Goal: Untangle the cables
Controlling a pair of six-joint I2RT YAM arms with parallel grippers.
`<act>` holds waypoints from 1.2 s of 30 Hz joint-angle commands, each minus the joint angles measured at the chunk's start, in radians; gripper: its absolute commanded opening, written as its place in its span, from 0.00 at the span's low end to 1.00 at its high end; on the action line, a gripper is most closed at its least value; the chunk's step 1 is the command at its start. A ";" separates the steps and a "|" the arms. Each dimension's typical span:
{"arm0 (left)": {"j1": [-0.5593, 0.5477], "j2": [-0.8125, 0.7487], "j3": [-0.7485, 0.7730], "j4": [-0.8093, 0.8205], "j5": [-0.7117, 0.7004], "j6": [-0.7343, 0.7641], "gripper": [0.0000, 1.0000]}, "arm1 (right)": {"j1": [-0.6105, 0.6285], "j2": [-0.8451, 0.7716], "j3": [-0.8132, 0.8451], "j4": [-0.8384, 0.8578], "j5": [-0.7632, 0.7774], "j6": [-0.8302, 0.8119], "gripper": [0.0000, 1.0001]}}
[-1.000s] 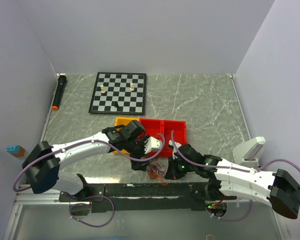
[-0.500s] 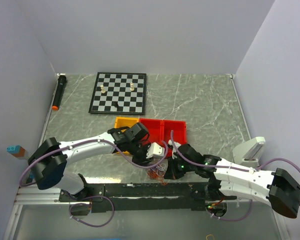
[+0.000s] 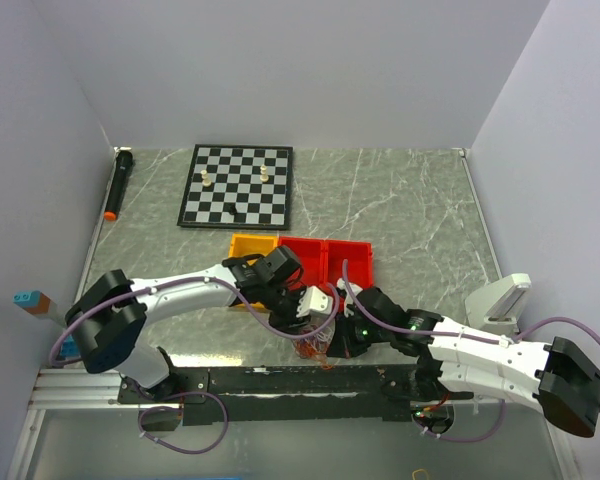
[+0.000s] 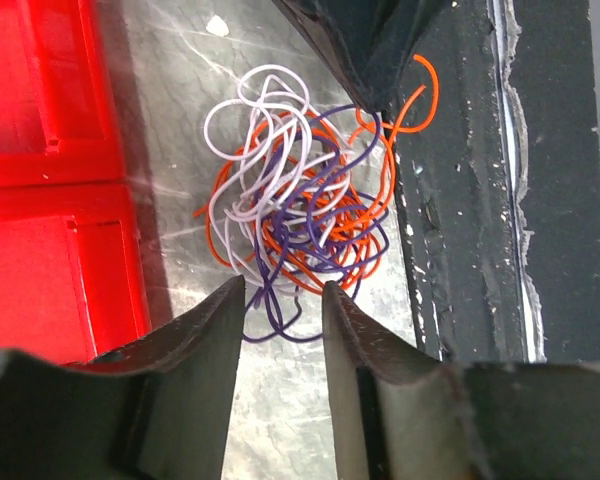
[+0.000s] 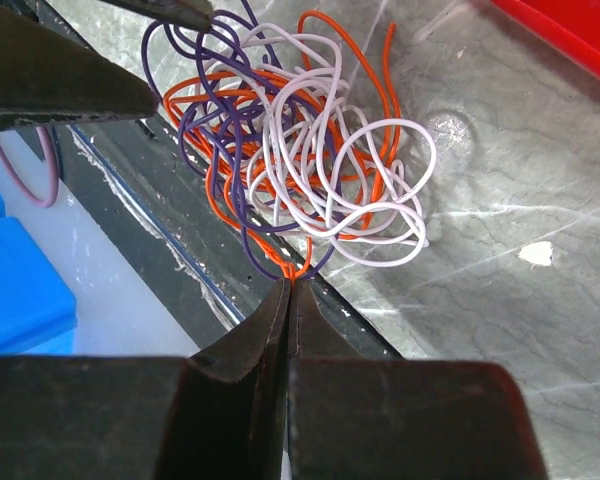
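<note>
- Cables (image 3: pixel 315 345): one tangled bundle lying on the tabletop (image 3: pixel 410 220) at the middle of its near edge, between the red trays (image 3: pixel 302 241) and the black rail (image 3: pixel 280 380) that runs along that edge.
- Wire colours counted in the bundle: 3, orange, white and purple. The loops overlap too much to count the strands of each colour.
- One orange loop lies over onto the black rail. The rest sits on the marbled surface.
- Left gripper (image 4: pixel 283 295): open, with a clear gap between its two fingers. It sits just at the left side of the bundle, with a purple loop reaching into the gap. It is holding nothing.
- Right gripper (image 5: pixel 290 283): fingers pressed together, pinching an orange and a purple strand at the rail side of the bundle.
- Trays: 3 in a row towards the middle of the tabletop, 2 red and 1 yellow tray (image 3: pixel 250 243) on their left.
- Chessboard (image 3: pixel 240 190): 1, near the far edge and left of centre. It carries 2 pale chess pieces (image 3: pixel 207 180) that show clearly.
- Black marker (image 3: pixel 118 183): 1, with an orange tip, lying along the left edge.
</note>
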 commanded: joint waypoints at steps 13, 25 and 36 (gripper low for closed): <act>-0.036 0.048 0.003 0.031 -0.010 0.045 0.12 | -0.001 -0.061 -0.007 -0.020 0.020 0.026 0.00; -0.007 -0.110 0.004 -0.132 -0.090 0.032 0.01 | -0.001 -0.052 0.004 -0.069 0.080 0.041 0.00; 0.159 -0.332 0.038 -0.371 -0.072 0.007 0.03 | -0.001 -0.032 0.029 -0.142 0.156 0.056 0.00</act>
